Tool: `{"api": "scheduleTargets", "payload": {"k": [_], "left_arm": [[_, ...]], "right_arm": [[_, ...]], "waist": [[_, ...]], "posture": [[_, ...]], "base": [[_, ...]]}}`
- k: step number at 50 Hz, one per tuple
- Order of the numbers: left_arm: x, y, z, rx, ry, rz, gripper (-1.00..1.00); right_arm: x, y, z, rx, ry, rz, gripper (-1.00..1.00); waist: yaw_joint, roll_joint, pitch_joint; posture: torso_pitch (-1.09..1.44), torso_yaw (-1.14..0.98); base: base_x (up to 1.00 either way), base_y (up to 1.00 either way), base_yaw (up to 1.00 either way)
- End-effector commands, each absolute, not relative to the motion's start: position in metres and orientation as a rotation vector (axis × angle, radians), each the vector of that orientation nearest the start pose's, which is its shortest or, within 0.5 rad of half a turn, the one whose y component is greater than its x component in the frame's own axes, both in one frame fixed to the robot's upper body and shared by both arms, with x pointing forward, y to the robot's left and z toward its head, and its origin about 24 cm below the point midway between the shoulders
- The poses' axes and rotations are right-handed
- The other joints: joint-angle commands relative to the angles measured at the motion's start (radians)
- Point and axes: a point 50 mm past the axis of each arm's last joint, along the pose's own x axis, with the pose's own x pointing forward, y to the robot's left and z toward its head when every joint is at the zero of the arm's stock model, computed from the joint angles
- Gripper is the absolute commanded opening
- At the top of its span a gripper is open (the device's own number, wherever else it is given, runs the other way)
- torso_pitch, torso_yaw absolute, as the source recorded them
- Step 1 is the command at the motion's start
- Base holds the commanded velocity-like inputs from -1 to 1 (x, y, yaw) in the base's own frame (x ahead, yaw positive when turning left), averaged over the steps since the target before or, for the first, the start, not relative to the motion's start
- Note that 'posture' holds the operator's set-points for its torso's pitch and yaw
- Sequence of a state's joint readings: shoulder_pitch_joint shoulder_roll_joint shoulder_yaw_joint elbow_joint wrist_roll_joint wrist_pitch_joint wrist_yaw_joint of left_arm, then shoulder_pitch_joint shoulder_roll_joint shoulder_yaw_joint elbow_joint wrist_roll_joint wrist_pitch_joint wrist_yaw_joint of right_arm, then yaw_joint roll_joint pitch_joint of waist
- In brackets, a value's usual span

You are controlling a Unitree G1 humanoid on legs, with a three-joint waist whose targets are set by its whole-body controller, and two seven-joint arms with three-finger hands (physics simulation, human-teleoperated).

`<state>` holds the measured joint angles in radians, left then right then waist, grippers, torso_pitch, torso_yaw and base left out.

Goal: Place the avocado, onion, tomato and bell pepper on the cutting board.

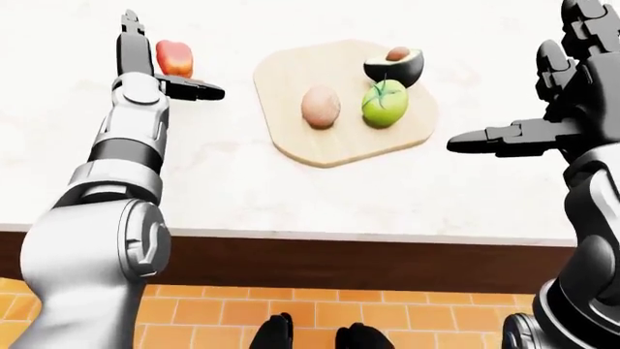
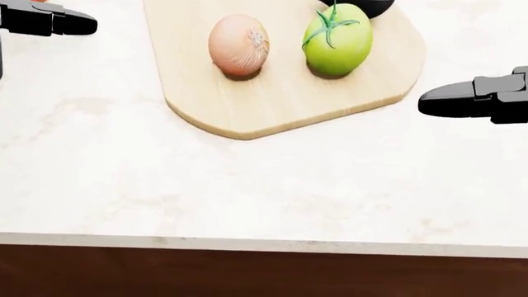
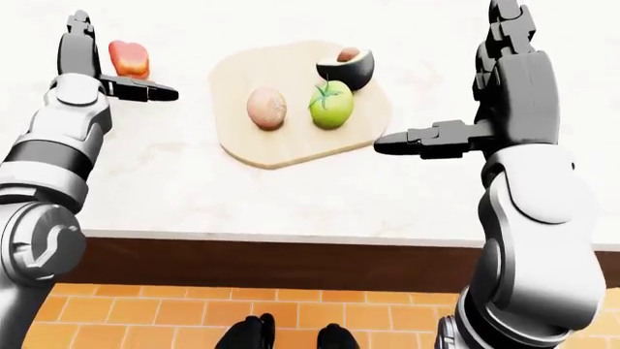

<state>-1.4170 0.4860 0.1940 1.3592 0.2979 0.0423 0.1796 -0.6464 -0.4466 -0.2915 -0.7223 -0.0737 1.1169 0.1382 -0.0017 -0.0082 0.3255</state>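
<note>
Your open left hand (image 1: 179, 80) sits beside the bell pepper (image 1: 174, 57) at upper left; cutting board (image 1: 320, 142) lies rightward.

A pale, cream-veined marble countertop (image 1: 320, 196) filled most of the scene, evenly and brightly lit, with barely a shadow on it. Its thin light edge ran straight across, and just beneath sat a dark reddish-brown wooden cabinet front (image 1: 368, 262). Lower still, the floor showed orange terracotta tiles (image 3: 136, 313) with pale grout lines, laid in a brick pattern.
</note>
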Motion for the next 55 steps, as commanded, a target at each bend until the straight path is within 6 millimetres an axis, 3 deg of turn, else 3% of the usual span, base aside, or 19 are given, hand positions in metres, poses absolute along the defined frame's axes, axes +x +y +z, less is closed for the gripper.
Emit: {"api": "scheduleTargets", "payload": {"k": [1,12,29,32,33,36,39,51,55], "left_arm": [[0.417,0.246,0.297,0.413,-0.185,0.443,1.00],[0.417,0.247,0.300,0.407,-0.189,0.460,1.00],[0.418,0.241,0.301,0.394,-0.191,0.453,1.00],[0.419,0.239,0.300,0.392,-0.190,0.449,0.85],[0.419,0.239,0.300,0.395,-0.190,0.448,0.69],[0.419,0.238,0.300,0.397,-0.191,0.442,0.65],[0.419,0.238,0.301,0.396,-0.192,0.441,0.46],[0.420,0.236,0.299,0.412,-0.190,0.430,0.27],[0.420,0.235,0.299,0.412,-0.190,0.425,0.10]], "right_arm": [[0.244,-0.220,0.298,-0.332,-0.378,-0.253,1.00],[0.245,-0.220,0.301,-0.336,-0.380,-0.252,1.00],[0.239,-0.223,0.300,-0.337,-0.378,-0.261,1.00],[0.239,-0.223,0.300,-0.337,-0.378,-0.262,1.00],[0.239,-0.223,0.301,-0.336,-0.379,-0.262,1.00],[0.240,-0.223,0.300,-0.338,-0.376,-0.264,1.00],[0.241,-0.222,0.299,-0.338,-0.376,-0.264,1.00],[0.239,-0.223,0.300,-0.341,-0.375,-0.265,1.00],[0.238,-0.223,0.302,-0.342,-0.378,-0.264,1.00]], "waist": [[-0.001,0.001,-0.041],[-0.001,0.002,-0.027],[0.004,0.002,-0.022],[0.004,0.001,-0.021],[0.005,0.001,-0.021],[0.006,0.001,-0.022],[0.007,0.001,-0.023],[0.009,0.000,-0.022],[0.011,0.001,-0.022]], "posture": [[0.60,0.00],[0.63,0.00],[0.63,0.00],[0.63,0.00],[0.63,0.00],[0.63,0.00],[0.63,0.00],[0.63,0.00],[0.63,0.00]], "base": [[0.00,0.00,0.00],[0.00,0.00,0.00],[0.00,0.00,0.00],[0.00,0.00,0.00],[0.00,0.00,0.00],[0.00,0.00,0.00],[0.00,0.00,0.00],[0.00,0.00,0.00],[0.00,0.00,0.00]]}}
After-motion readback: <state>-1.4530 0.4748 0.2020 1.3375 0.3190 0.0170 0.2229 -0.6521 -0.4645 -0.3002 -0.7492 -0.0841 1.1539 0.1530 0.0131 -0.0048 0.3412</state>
